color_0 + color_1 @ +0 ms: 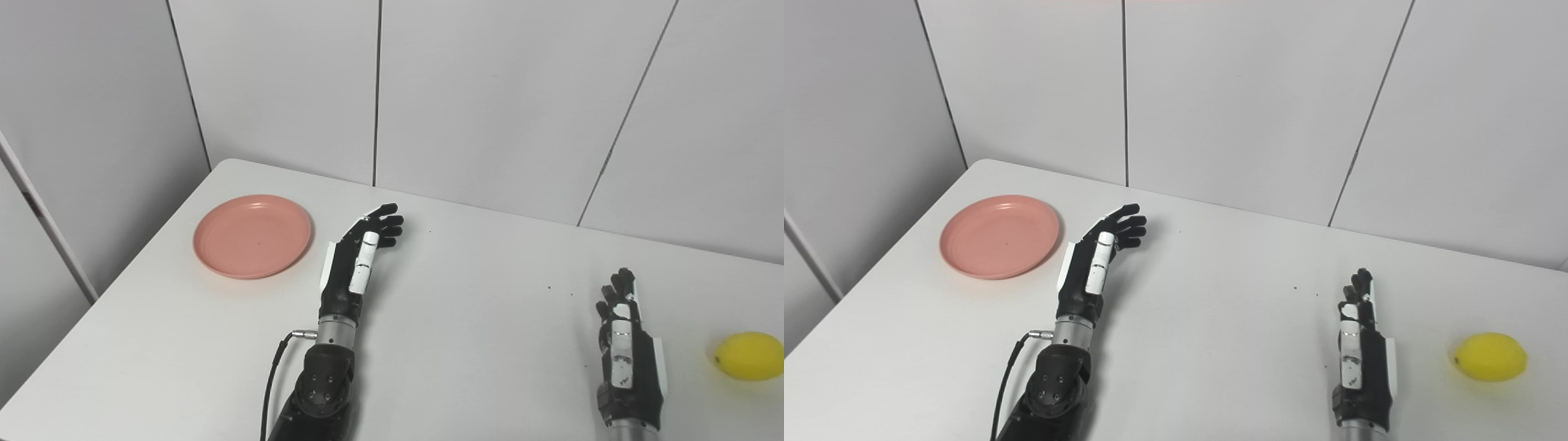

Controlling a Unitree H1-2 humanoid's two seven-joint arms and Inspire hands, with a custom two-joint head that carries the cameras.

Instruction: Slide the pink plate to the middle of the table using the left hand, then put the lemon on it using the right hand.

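- White bench fills the near view, smooth and a little glossy, so I judge things will slide on it easily.
- Nearest on the right, the right robot hand rests low over the bench, fingers extended and slightly apart, holding nothing.
- Just to its right, near the picture's edge, lies the lemon, apart from that hand. It looks firm, light and rounded; it may roll if nudged, so a hold around its middle from above, fingers on one side and thumb on the other, seems safest.
- Further in, the left robot hand is held on edge, fingers loosely curled but spread, empty.
- Beyond and to its left sits the plate, pink, shallow and stiff, likely light plastic, near the far left corner and not touching the hand.
- The plate needs no grip: I judge a push against its far-left rim, or fingertips pressed flat inside it, would drag it toward the centre. Too much force at the rim could tip or spin it.
- Grey wall panels stand behind the bench.
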